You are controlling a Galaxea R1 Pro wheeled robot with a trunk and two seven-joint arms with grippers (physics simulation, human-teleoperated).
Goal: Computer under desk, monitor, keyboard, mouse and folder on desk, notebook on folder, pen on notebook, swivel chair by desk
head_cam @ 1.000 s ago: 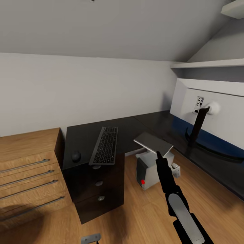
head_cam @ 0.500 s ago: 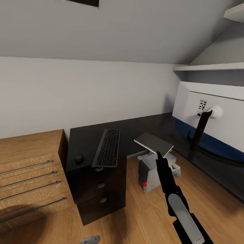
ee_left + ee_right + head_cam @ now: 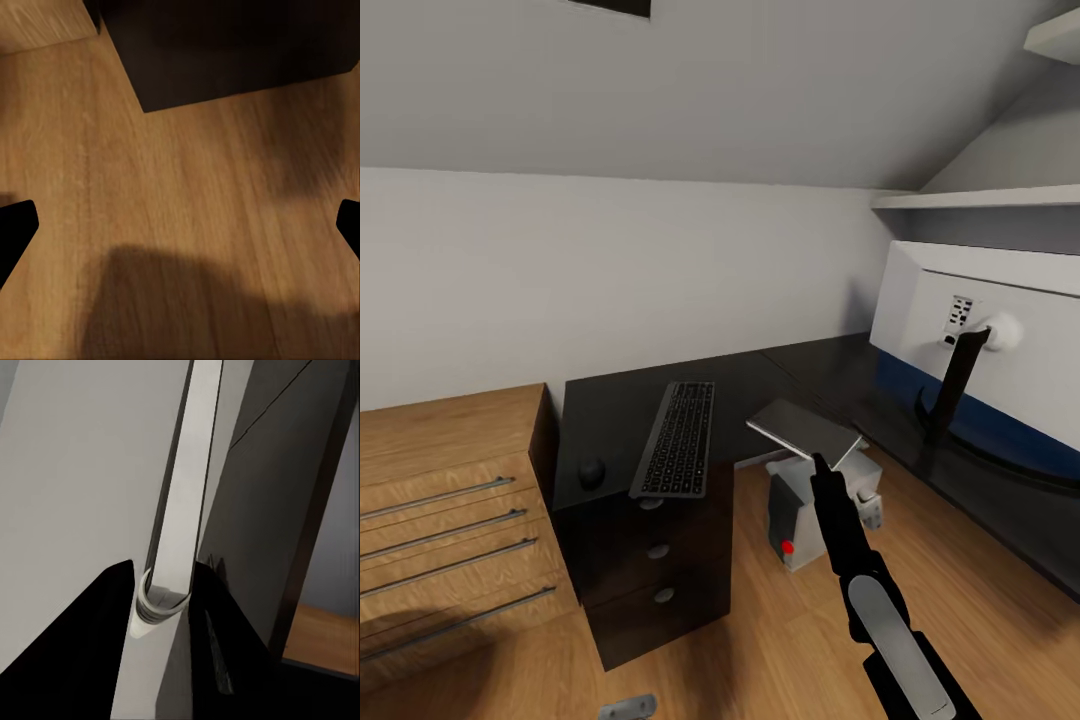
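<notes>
The black L-shaped desk (image 3: 610, 405) carries the keyboard (image 3: 675, 438) above its drawer unit (image 3: 655, 570), and the small black mouse (image 3: 592, 471) lies to the keyboard's left. The light-grey computer (image 3: 800, 515), with its red dot, stands on the floor under the desk. On the desk's right wing stands the monitor (image 3: 1000, 290), seen from its pale back, on a black stem. My right gripper (image 3: 820, 468) is shut on the flat grey notebook (image 3: 805, 432), held in the air over the computer. Its white page edge (image 3: 184, 510) runs between the fingers. My left gripper (image 3: 180, 221) is open above the floor.
A light-wood drawer chest (image 3: 450, 500) with bar handles stands against the desk's left end. A white shelf (image 3: 980, 198) hangs above the monitor, and a blue strip (image 3: 970, 415) shows below it. The sloped ceiling comes down low over the desk. Bare plank floor (image 3: 780, 640) lies in front.
The view tilted and shifted slightly at first. Since then my right gripper has carried the notebook a little to the left, toward the keyboard.
</notes>
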